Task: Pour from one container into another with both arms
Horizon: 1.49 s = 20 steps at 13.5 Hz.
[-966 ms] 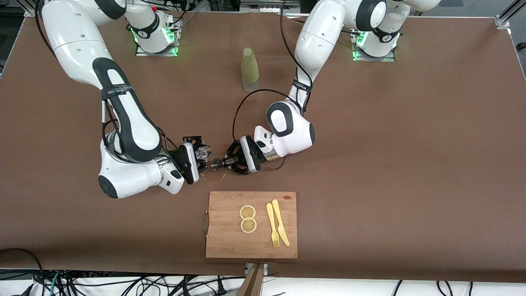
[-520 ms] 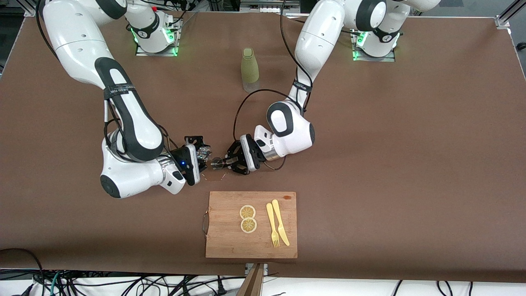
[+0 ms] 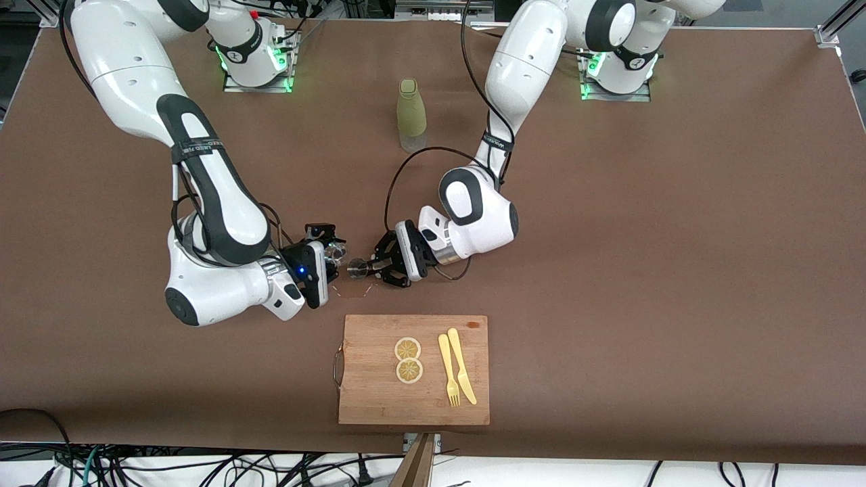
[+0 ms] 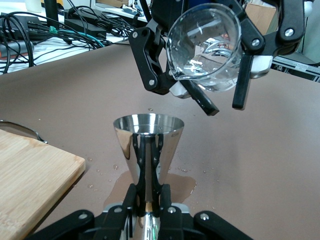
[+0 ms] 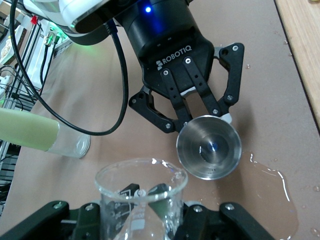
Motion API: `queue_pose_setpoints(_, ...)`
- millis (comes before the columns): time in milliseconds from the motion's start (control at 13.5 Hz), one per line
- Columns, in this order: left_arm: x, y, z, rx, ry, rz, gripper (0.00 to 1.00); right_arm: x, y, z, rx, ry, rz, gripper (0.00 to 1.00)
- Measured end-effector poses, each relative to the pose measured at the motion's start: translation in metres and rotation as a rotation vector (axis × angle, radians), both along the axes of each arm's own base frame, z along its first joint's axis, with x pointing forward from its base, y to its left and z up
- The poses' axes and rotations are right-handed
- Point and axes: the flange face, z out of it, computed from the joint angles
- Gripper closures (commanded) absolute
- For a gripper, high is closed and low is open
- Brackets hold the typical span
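I see the left gripper (image 3: 369, 264) fingers clamping the silver jigger (image 4: 148, 145) upright, its body marked ROBOTIQ; a puddle (image 5: 260, 192) lies beneath. The right gripper (image 3: 330, 260) fingers hold the glass cup (image 4: 205, 47) tilted, at the jigger's nine o'clock.

Two white robot arms reach from their bases at twelve o'clock toward the middle of the bench, elbows bent, wrists turned inward so the grippers face each other. The left gripper (image 3: 371, 266) points toward nine o'clock, jaws clamped tight. The right gripper (image 3: 330, 256) points toward three o'clock, raised slightly and tilted, jaws likewise clamped.
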Motion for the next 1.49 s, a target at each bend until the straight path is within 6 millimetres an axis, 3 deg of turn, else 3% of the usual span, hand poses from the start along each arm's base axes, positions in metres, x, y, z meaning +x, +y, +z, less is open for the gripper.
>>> queue_pose_setpoints(668, 0.000, 0.000, 0.000, -0.009, 0.005, 0.007, 1.00, -0.006, 0.019, -0.004, -0.074, 0.016, -0.020, 0.76)
queue_pose_setpoints(1485, 0.000, 0.000, -0.001, -0.008, 0.005, 0.007, 1.00, -0.007, 0.020, -0.004, -0.135, 0.072, -0.100, 0.76)
